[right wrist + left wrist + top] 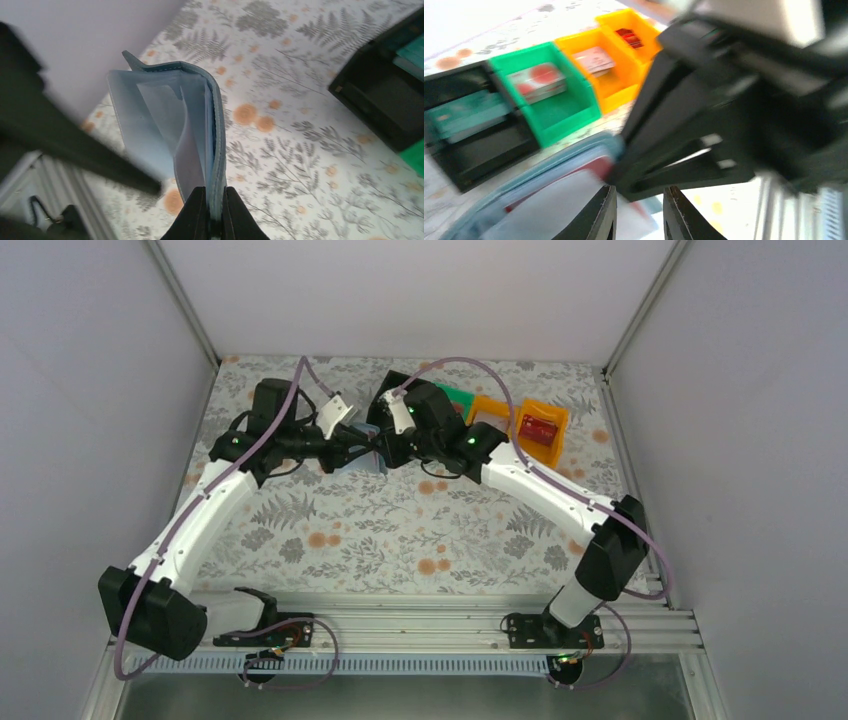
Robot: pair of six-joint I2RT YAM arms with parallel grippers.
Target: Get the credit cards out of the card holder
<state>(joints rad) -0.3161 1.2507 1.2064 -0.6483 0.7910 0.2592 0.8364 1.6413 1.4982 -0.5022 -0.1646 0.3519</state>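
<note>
The right end effector (210,202) is clamping the soft blue-teal bifold card holder (165,125) upright over the floral worktop (300,150) near 12 o'clock; the left end effector (639,215), whose grip I cannot tell, is nosing at a pale flat credit card (554,200); pulling straight along the pocket is probably wisest

Soft, even light falls from above; from the top camera the worktop (400,530) is bright and sharp, with only faint shadows under my arms and no glare. My left wrist view is smeared by motion: the green bin (569,117) and orange bins (616,90) streak, and the upper left corner washes out white; my left fingers (596,220) are crisper. In my right wrist view the card holder (150,135) is in focus, a dark bar (75,150) at the left is blurred, and my right fingers (192,217) are unlit black
</note>
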